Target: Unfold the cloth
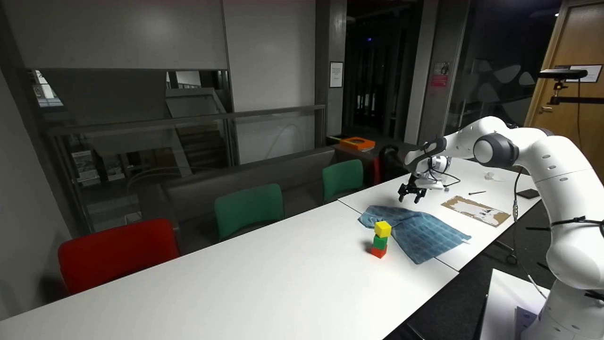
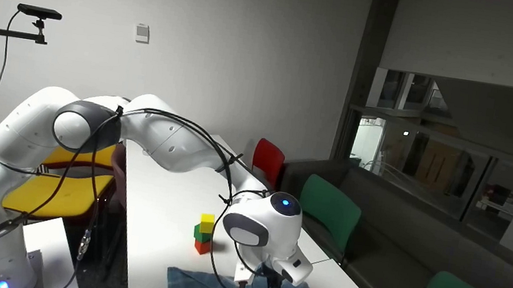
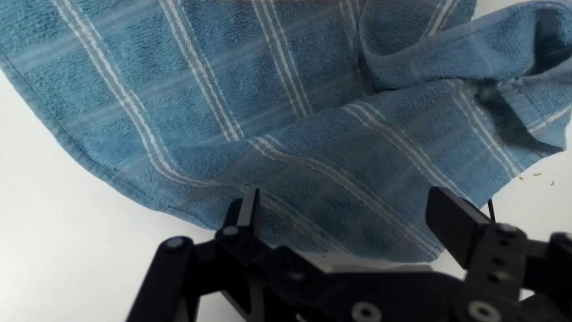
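Table (image 1: 212,302): white, in both exterior views, lower left through right side of frame in an exterior view.
Sofa (image 2: 399,234): dark, right half of frame in an exterior view.
Arm (image 2: 181,143): white, in from left edge, arches over to bottom centre in an exterior view.
Green chairs (image 1: 248,208): two, mid-frame, far side of table.
Red chair (image 1: 118,255): lower left of frame, far side of table.
Cloth (image 1: 427,233): blue, light check lines, on table, lower half of frame in both exterior views. Takes most of upper wrist view: fold across the middle, rumpled at upper right.
Cardboard piece (image 1: 475,210): brown, torn white facing, right side of frame, near cloth.
Gripper (image 3: 344,197): black, bottom of wrist view; fingers (image 3: 451,219) released, spread wide, cloth showing through the gap. Touching cloth or not: can't tell.
Block stack (image 1: 380,242): yellow on green on red, near cloth, apart.
Rod (image 1: 476,192): thin, dark, right side of frame, just above cardboard piece.
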Controlling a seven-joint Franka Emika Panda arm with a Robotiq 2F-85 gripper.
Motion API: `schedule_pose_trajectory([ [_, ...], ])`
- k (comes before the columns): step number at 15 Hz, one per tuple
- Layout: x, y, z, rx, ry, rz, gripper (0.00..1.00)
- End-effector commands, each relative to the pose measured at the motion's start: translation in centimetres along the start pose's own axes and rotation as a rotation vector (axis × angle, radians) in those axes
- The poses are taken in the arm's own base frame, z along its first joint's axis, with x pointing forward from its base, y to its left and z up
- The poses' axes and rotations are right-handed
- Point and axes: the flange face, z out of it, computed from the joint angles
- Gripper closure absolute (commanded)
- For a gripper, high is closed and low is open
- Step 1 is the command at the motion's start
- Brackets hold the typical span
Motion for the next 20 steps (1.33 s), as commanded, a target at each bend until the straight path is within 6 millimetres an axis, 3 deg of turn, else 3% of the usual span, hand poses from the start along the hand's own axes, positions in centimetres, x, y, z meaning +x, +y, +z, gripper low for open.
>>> schedule_pose_trajectory([
  [1, 0.6, 0.7, 0.0, 0.007, 0.038, -0.080, 0.00],
  [9, 3.2, 0.5, -0.4, -0.031, 0.123, -0.264, 0.00],
  [14, 5.5, 0.9, 1.0, -0.032, 0.134, -0.379, 0.00],
  [20, 7.0, 2.8, 3.7, -0.031, 0.129, -0.440, 0.00],
])
